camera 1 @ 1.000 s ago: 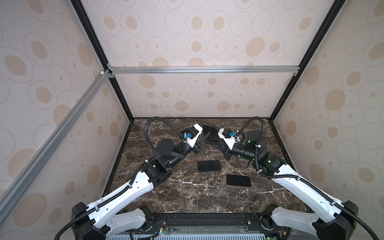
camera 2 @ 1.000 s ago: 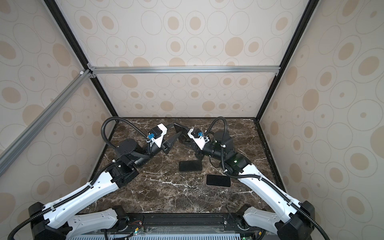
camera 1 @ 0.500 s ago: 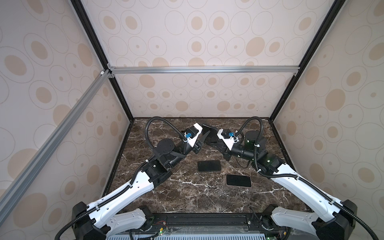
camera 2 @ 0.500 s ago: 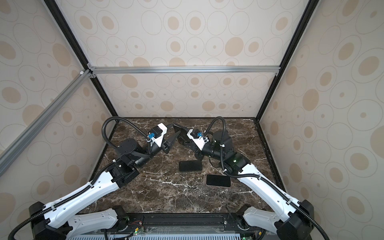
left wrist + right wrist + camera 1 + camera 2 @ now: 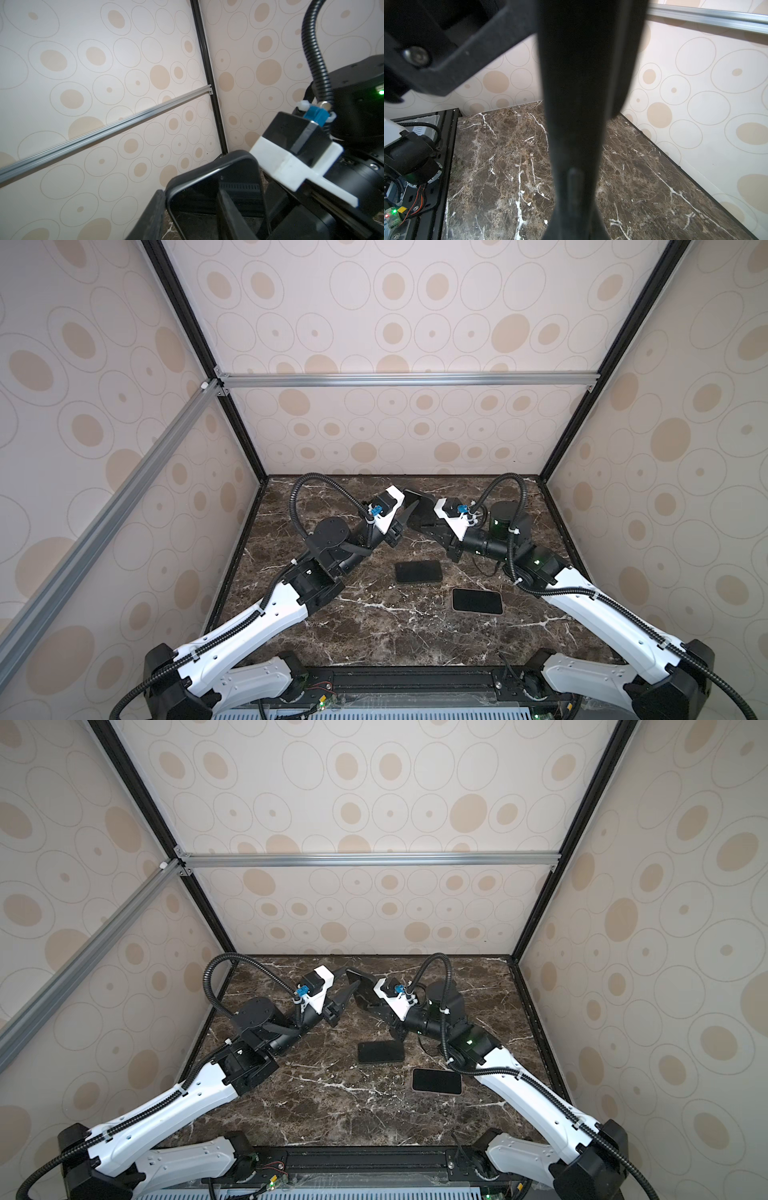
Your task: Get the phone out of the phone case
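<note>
The task seems to be at an early step, because the phone [image 5: 195, 197] sits fully inside the case [image 5: 212, 164] and nothing is separated yet. The lifting part looks done: both arms hold the cased phone in the air above the far middle of the table [image 5: 353, 635]. The right gripper [image 5: 428, 522] is closed tightly on the case from the right side. The left gripper [image 5: 411, 502] comes from the left. Its fingers [image 5: 230, 209] stand apart, one in front of the screen and one behind the back, and I cannot tell if they press on it already. What remains, in my judgement, is to get a firm hold on the free end, to bend or peel the case edge away, and then to pull the phone out. The phone has a dark, glossy screen, and the case is black with a thick rounded rim around it. Two other flat dark phones lie near the middle of the table, well apart from the grippers, one [image 5: 417, 571] all dark and one [image 5: 477, 600] with a pale rim.
</note>
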{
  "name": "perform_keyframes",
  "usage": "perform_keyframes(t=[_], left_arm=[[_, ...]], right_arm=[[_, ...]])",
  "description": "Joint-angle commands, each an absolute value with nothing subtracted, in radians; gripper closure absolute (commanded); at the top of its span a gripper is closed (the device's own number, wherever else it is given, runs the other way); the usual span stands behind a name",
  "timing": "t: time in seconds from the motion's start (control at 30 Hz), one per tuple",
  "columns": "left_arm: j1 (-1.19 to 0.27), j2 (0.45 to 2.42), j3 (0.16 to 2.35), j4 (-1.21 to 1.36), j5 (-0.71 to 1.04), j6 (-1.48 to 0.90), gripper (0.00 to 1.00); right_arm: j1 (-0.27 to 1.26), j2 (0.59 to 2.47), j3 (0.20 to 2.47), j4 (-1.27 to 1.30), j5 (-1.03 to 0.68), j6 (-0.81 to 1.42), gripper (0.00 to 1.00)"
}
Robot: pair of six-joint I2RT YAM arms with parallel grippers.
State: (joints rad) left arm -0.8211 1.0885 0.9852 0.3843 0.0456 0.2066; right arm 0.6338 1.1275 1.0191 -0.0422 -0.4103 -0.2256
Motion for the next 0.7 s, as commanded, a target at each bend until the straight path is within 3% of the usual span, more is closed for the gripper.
perform_keyframes(t=[0.0, 0.3, 0.67], left_arm=[[-0.830, 1.095, 1.012, 0.409, 0.060, 0.218, 0.59], [-0.832, 1.104, 1.022, 0.384, 0.119, 0.214, 0.60], [-0.835, 1.092, 0.996, 0.417, 0.006, 0.218, 0.57]], right_arm=[[0.638, 1.126, 1.061, -0.001, -0.447, -0.235, 1.00], [0.638, 1.130, 1.070, -0.016, -0.483, -0.252, 1.00], [0.644, 1.135, 1.043, 0.076, -0.419, -0.134, 1.00]])
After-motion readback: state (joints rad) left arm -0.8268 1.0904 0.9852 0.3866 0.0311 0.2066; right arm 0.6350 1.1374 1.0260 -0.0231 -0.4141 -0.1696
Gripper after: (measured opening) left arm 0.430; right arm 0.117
